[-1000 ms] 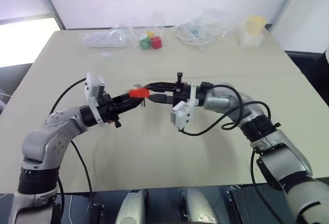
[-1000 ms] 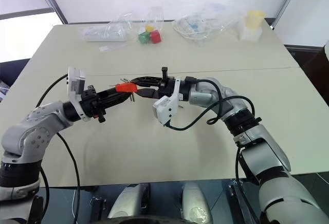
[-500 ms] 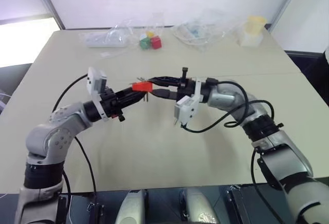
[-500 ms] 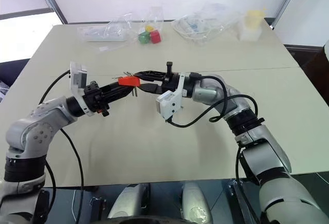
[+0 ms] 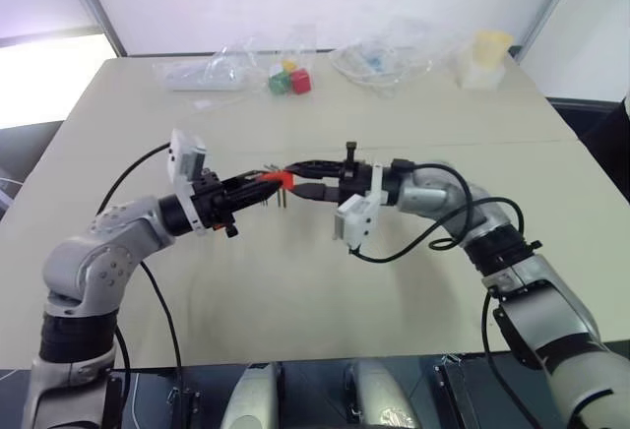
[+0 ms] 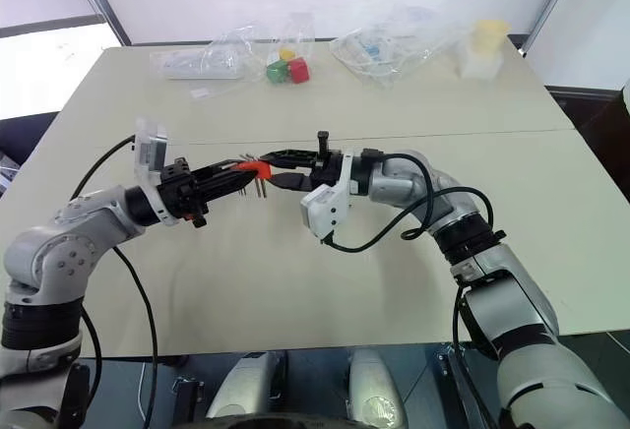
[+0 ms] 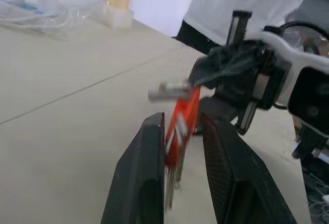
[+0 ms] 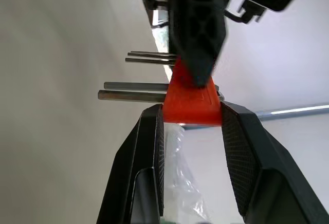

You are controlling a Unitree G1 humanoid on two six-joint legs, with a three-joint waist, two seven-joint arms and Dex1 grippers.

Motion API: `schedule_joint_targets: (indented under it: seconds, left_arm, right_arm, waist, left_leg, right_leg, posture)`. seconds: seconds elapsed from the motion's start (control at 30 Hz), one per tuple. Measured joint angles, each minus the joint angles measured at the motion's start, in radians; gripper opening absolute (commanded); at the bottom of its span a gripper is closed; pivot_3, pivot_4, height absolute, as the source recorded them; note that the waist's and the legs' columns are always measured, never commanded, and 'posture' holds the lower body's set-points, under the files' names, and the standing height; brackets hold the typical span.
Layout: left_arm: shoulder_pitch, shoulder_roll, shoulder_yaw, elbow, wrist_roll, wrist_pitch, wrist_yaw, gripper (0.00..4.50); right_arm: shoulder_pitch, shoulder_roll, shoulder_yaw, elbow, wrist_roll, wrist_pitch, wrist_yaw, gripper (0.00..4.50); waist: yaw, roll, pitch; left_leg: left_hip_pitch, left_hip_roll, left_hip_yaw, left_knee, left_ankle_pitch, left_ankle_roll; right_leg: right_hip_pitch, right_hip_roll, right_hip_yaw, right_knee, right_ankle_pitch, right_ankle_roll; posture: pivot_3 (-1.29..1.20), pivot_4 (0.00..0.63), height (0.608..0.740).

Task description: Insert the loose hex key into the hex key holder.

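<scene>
Orange-red plastic is sitting right where the two arms are meeting above the table (image 5: 295, 281) — the hex key holder (image 5: 279, 178), with its short grey keys poking out and downward. The left gripper (image 5: 258, 186) is keeping its two black fingers part open at the holder, as the left wrist view is showing, and the right gripper (image 6: 278, 168) has its pads closed on the block, so only the right tool is now gripping the piece in mid-air.

Compared with a second ago, the block is showing far less of its colour from the head views: then it was standing clear ahead of the left fingertips, now those fingertips are covering part of it. The arms themselves are barely shifting; the contact between them is what is changing.

A grey rod is lying across the top of the holder in the left wrist view (image 7: 169, 88), close against the right gripper's tip; whether this is the loose hex key or one of the holder's own keys I cannot tell. My reading is that the task is in its seating step, with the key possibly being pressed home — not yet confirmed.
</scene>
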Motion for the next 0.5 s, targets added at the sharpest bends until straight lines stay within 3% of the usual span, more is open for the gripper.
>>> schedule_joint_targets:
  seconds: [0.5]
  left_arm:
    - [0.014,0.006,0.0,-0.013,-0.006,0.0,0.004,1.12]
  right_arm:
    - [-0.001,0.0,0.001,0.009,-0.003,-0.012,-0.002,1.02]
  waist:
    - [0.0,0.0,0.0]
  left_leg:
    - [0.0,0.0,0.0,0.0,0.0,0.0]
  right_leg:
    - [0.0,0.0,0.0,0.0,0.0,0.0]
  posture:
    - [0.0,0.15,0.74]
